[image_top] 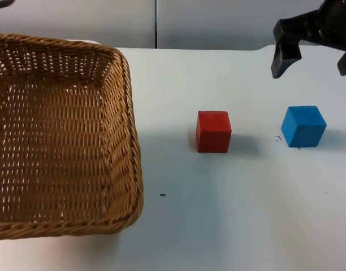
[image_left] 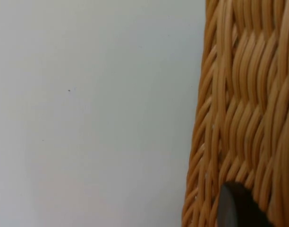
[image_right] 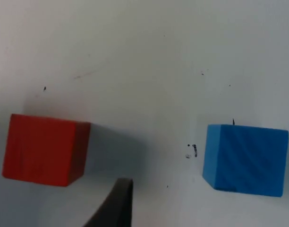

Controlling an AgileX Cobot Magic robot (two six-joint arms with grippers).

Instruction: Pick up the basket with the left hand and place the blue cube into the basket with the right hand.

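Even, bright, diffuse light covers the white worktop (image_top: 229, 226) without glare. Soft shadows lie beside the red cube (image_top: 213, 131) and the blue cube (image_top: 303, 126), and a faint one along the basket (image_top: 130, 141). The right pincer (image_top: 311, 53) looks slightly soft. Close basket weave in the left wrist view is blurred.

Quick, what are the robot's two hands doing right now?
Left gripper: at the basket rim; cannot tell if open or closed.
Right gripper: jaws open, empty, above the blue cube.

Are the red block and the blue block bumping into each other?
Apart. The top view shows bare table between the red block and blue block.
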